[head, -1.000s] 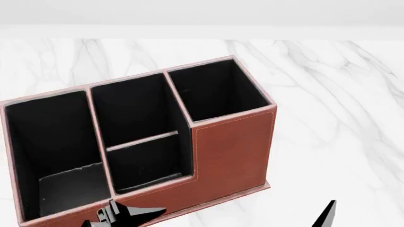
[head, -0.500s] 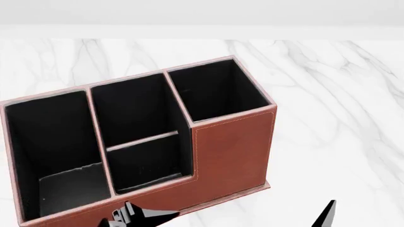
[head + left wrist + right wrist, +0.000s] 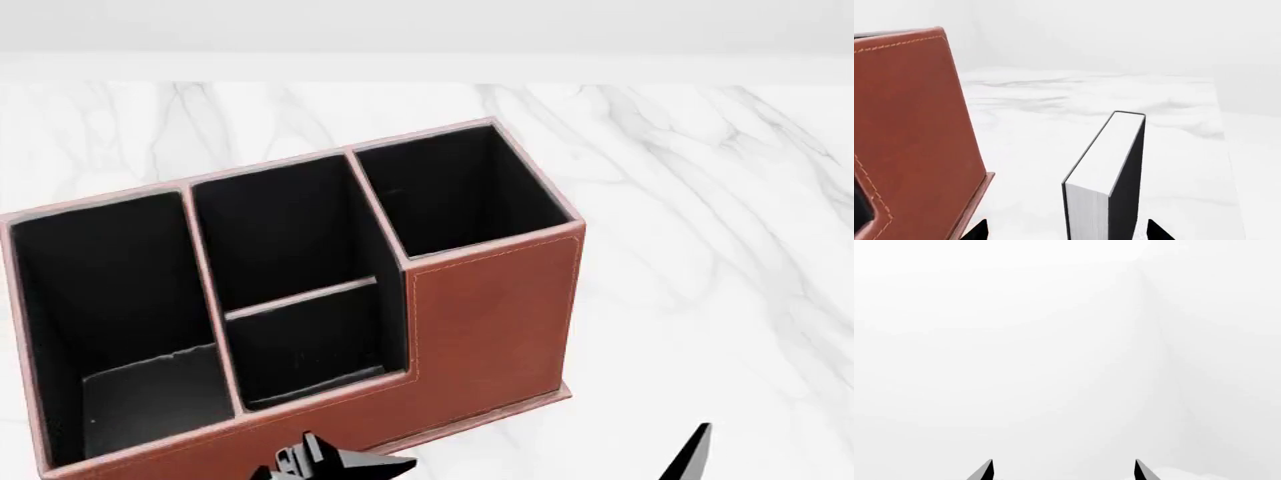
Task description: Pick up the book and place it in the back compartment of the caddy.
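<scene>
Your left gripper (image 3: 340,465) has slid right along the caddy's (image 3: 487,320) near wall. Its fingers are apart, with the upright book (image 3: 1111,175) between them. Your right gripper (image 3: 1062,471) is apart too.

We counted one caddy (image 3: 487,320) with four cells, one book (image 3: 1111,175), and two grippers, left (image 3: 1066,231) and right (image 3: 1063,471).
</scene>
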Controlling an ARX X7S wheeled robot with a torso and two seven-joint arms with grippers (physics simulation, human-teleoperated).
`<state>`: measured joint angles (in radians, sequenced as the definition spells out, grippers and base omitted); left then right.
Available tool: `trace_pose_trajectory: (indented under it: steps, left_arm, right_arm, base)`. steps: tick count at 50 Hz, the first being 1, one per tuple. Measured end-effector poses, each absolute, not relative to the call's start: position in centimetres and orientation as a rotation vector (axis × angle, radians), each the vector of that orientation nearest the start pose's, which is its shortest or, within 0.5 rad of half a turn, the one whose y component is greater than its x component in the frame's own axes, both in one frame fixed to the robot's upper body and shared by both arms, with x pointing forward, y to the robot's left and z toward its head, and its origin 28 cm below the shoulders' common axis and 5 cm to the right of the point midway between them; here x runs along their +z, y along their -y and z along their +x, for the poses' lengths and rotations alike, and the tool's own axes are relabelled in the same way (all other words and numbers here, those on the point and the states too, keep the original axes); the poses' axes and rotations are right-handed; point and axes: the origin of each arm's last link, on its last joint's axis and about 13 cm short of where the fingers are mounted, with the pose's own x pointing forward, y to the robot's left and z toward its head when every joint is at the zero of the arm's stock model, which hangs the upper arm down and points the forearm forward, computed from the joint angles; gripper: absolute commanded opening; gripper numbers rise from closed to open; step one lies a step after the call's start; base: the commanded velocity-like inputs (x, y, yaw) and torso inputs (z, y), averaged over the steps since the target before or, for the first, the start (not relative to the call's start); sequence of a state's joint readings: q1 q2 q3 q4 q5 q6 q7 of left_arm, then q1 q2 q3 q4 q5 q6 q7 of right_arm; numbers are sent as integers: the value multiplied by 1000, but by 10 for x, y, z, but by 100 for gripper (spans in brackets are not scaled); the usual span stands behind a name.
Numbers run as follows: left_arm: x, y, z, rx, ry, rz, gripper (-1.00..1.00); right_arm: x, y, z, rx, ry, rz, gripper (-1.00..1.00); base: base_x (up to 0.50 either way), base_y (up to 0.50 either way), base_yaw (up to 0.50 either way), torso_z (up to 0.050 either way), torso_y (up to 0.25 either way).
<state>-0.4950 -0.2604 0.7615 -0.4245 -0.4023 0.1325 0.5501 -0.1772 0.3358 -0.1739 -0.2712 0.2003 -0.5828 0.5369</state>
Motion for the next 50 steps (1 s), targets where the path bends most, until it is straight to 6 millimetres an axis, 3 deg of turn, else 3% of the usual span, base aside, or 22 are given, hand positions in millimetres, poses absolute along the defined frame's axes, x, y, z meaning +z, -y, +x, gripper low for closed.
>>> trace_pose_trajectory:
  steps: [50]
  left_arm:
    - [2,-146,297,-1159,-117,122,100]
  right_arm:
    - [76,124,168,-260,602,155,100]
  base:
    - [0,0,0,0,0]
